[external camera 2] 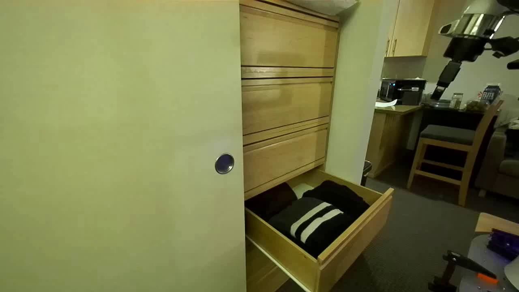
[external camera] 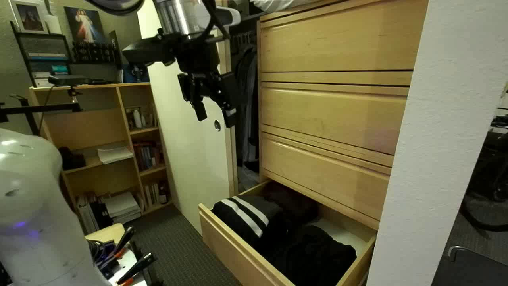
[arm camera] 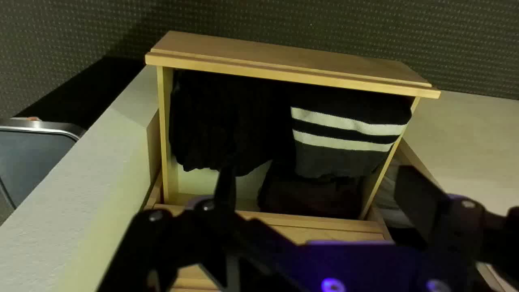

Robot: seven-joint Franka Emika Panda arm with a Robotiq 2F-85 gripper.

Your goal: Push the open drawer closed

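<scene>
The light-blond wooden drawer [external camera: 242, 254] is the one pulled out at the bottom of the cabinet. It stands well out in both exterior views, with its plain front panel [external camera 2: 359, 239] facing the room. The wrist view looks down into the drawer [arm camera: 292, 56]. Dark folded clothes, one with two white stripes [arm camera: 344, 132], lie inside it. My gripper [external camera: 216, 116] is high above the drawer and apart from it. It also shows at the upper right of an exterior view [external camera 2: 438, 94]. Its fingers are spread with nothing between them in the wrist view [arm camera: 320, 186].
Matching shut drawer fronts [external camera: 329, 119] rise above the open one. A cream-white door panel [external camera 2: 121, 142] with a round finger pull stands beside the cabinet. A white wall [external camera: 444, 139] borders its other side. A shelf unit [external camera: 91, 127] and a small table with clamps [external camera: 133, 264] are nearby.
</scene>
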